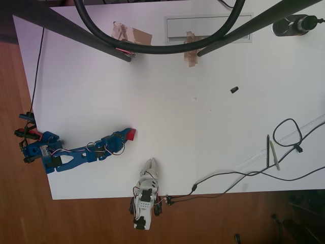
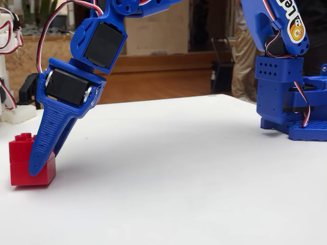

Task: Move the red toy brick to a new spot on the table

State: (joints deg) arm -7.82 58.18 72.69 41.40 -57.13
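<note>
The red toy brick (image 1: 132, 134) stands on the white table (image 1: 203, 127) at the lower left in the overhead view. My blue gripper (image 1: 127, 135) reaches it from the left, and the brick sticks out past the tip. In the fixed view the red toy brick (image 2: 20, 166) rests flat on the table (image 2: 179, 178) at the far left. My gripper (image 2: 34, 164) leans down onto it, shut on the brick. One blue finger (image 2: 46, 143) crosses the brick's front face; the other is hidden behind it.
A small black cylinder (image 1: 234, 90) lies at the upper right. Cables (image 1: 287, 133) and a dark pen (image 1: 268, 151) lie at the right edge. Taped cardboard (image 1: 133, 34) and black stand legs (image 1: 91, 35) sit along the far edge. The arm's blue base (image 2: 291, 109) is at the right.
</note>
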